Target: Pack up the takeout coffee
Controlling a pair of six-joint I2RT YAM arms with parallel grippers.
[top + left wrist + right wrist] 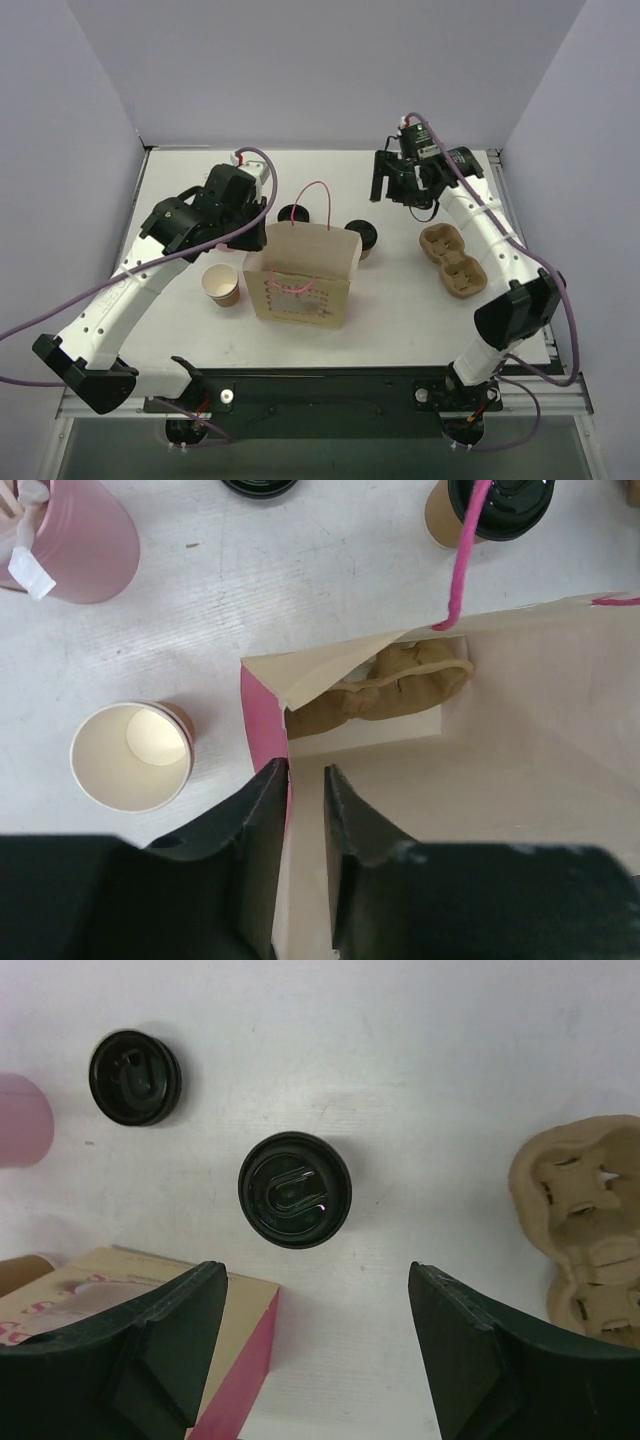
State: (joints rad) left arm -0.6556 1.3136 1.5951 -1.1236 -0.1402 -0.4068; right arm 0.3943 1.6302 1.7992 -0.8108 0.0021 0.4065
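Takeout coffee (295, 1190) upright nr bag (300, 278)

- The takeout coffee (362, 236) is a small brown paper cup, upright, closed by a black lid (295, 1190).
- It stands slightly right of centre in the top view.

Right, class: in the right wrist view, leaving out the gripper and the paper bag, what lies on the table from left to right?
From the left edge: pink cup → black round plastic lid → black-lidded takeout coffee cup → brown moulded pulp cup carrier.
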